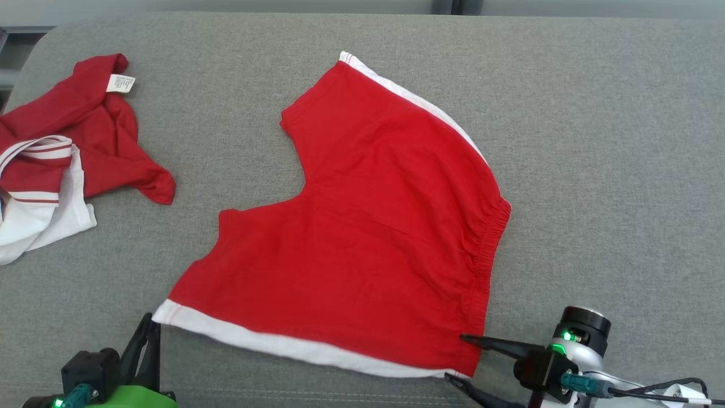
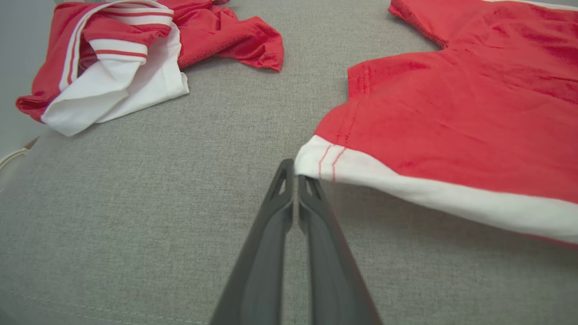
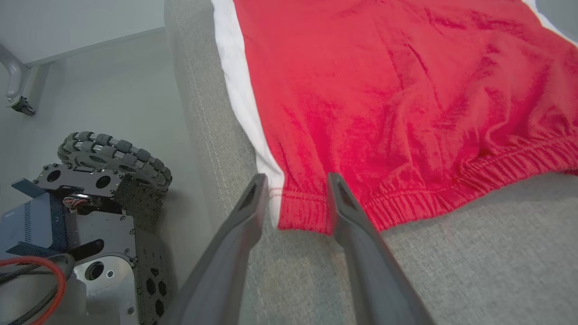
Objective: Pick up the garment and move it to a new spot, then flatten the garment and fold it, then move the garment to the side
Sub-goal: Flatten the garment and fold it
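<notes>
The left tool (image 1: pixel 151 323) is closed tight, its tips touching the white hem corner of the red shorts (image 1: pixel 368 226) (the corner is pinched between them). The right tool (image 1: pixel 455 357) stands part open, its fingers astride the elastic waistband corner. The shorts lie spread flat in the middle of the grey worktop (image 1: pixel 595 170). A crumpled red-and-white garment (image 1: pixel 56 153) sits well apart at the far left.

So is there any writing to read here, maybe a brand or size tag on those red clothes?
White tag on the crumpled red and white garment: rows of print, too small to read.
Grey box on the robot's base: a faint small mark, too blurred to read.
Red shorts: no writing visible.
</notes>
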`<state>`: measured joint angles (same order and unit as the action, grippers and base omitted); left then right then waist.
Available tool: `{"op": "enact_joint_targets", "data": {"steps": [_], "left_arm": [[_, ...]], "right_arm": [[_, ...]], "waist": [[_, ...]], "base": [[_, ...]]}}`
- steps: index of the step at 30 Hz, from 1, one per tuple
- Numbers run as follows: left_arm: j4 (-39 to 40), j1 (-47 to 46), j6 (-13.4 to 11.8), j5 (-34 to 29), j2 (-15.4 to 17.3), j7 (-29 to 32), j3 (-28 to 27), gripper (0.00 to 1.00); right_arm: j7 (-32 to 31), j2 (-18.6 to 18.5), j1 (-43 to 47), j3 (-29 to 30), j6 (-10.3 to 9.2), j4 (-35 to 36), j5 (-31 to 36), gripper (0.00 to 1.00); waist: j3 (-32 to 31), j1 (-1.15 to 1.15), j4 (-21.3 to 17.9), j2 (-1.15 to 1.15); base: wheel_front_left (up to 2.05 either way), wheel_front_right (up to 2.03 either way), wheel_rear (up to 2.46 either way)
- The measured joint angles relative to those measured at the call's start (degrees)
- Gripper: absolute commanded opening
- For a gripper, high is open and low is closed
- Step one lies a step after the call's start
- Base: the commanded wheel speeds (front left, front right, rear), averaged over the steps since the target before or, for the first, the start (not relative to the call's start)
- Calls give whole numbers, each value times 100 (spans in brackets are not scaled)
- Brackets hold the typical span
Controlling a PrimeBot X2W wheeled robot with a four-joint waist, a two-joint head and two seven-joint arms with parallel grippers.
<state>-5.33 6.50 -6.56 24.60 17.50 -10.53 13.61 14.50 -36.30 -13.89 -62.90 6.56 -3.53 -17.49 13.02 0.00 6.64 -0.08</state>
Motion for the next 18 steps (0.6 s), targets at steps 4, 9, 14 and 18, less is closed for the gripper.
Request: {"op": "enact_joint_targets", "data": {"steps": [4, 9, 14, 18], "left_arm": [[-350, -1, 37, -1, -27, 47, 140, 67], [-613, -6, 49, -8, -51, 40, 101, 100], [-760, -8, 43, -9, -88, -100, -144, 100], [-755, -8, 41, -9, -225, -223, -305, 100]], "right_arm": [[0, 212, -2, -96, 26, -56, 0, 100], [0, 240, 0, -13, 44, -42, -32, 100], [1, 260, 43, 468, -343, 56, -309, 100], [2, 231, 180, 999, -792, 75, -538, 100]], "waist": [[-75, 0, -23, 0], [-154, 0, -63, 0], [-241, 0, -125, 0], [-313, 0, -197, 0]], "base": [[0, 0, 0], [0, 0, 0], [0, 0, 0], [0, 0, 0]]}}
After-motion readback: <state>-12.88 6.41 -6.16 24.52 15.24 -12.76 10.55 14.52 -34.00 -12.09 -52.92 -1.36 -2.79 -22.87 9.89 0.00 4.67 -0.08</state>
